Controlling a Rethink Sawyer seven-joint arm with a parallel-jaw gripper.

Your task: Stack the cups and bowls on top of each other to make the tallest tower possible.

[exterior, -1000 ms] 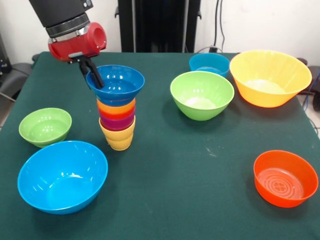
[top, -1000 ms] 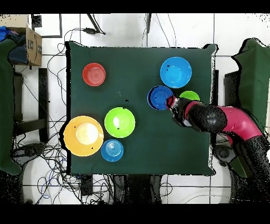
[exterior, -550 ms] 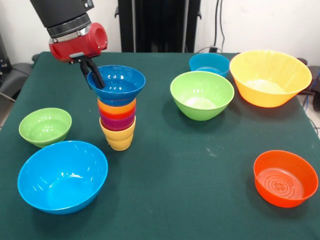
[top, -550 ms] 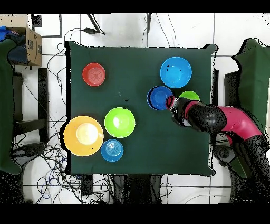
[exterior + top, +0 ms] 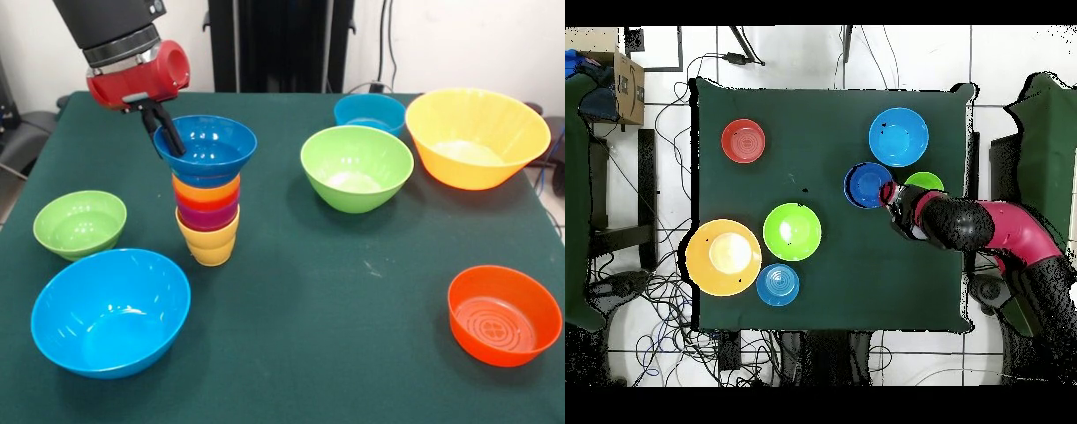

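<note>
Your end effector (image 5: 166,132) grips the rim of the dark blue bowl (image 5: 206,146) topping the upright tower (image 5: 207,208) of four nested cups.

**Green table and what stands on it**

A table (image 5: 335,291) covered in dark green cloth carries everything. The landmark is the tower (image 5: 207,190), whose yellow base cup (image 5: 210,247) stands directly on the cloth. In the front view, a small green bowl (image 5: 79,223) sits to the tower's left, and a large light blue bowl (image 5: 110,311) lies nearer the camera, just below that. To the tower's right stands a larger green bowl (image 5: 357,168); beyond it, farther right and back, are a small teal bowl (image 5: 369,113) and a big orange-yellow bowl (image 5: 477,137), side by side. An orange-red bowl (image 5: 504,314) sits well apart from the tower, at front right.
</note>
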